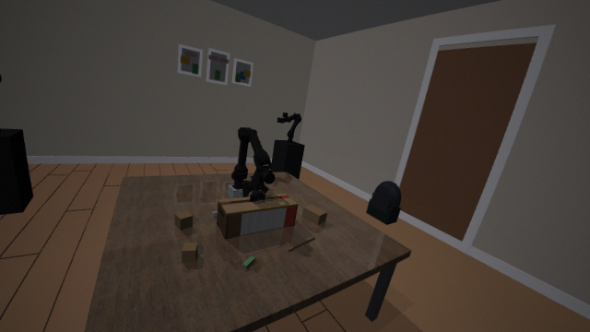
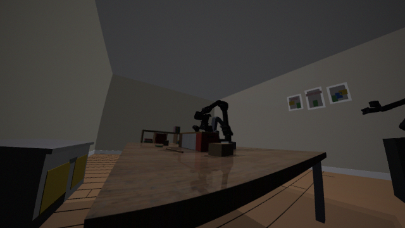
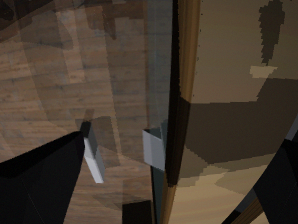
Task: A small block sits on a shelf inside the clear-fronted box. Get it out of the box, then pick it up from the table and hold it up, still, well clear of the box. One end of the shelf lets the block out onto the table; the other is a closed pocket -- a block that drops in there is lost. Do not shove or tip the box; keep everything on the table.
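1. Table [image 3: 60, 83] filled the left of my wrist view
2. My gripper [image 1: 258, 195] hung unclenched and empty over the box [image 1: 255, 216], straddling its rear top edge
3. I could not see the block; the shelf lay below, running top to bottom in my wrist view

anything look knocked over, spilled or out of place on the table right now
Nothing stands out. The box sits flat and upright on the table, the loose blocks and green piece lie apart from it, and the open gripper hangs over the box's back edge, holding nothing.
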### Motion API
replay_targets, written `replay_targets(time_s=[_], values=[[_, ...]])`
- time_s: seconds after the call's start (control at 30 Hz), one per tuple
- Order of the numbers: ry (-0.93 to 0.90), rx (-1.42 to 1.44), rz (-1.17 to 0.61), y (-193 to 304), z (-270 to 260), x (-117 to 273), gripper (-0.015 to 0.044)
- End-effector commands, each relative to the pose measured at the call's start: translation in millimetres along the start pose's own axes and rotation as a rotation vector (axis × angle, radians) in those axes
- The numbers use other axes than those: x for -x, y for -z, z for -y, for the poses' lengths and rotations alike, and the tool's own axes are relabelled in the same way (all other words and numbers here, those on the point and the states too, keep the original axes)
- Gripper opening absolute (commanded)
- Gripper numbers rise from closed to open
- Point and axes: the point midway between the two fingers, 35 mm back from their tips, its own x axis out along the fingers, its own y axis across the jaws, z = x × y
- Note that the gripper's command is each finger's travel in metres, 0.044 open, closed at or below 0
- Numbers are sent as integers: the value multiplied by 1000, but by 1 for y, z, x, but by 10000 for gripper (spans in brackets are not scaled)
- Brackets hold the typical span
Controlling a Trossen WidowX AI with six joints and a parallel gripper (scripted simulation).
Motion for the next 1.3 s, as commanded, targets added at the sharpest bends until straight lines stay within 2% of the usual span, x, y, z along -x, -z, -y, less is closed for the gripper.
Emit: replay_targets(time_s=[0.0, 1.07, 1.27], values=[[-7, 6, -6, 10, -2, -5, 400], [-7, 6, -14, 81, -2, -28, 400], [-7, 5, -14, 85, -1, -22, 400]])
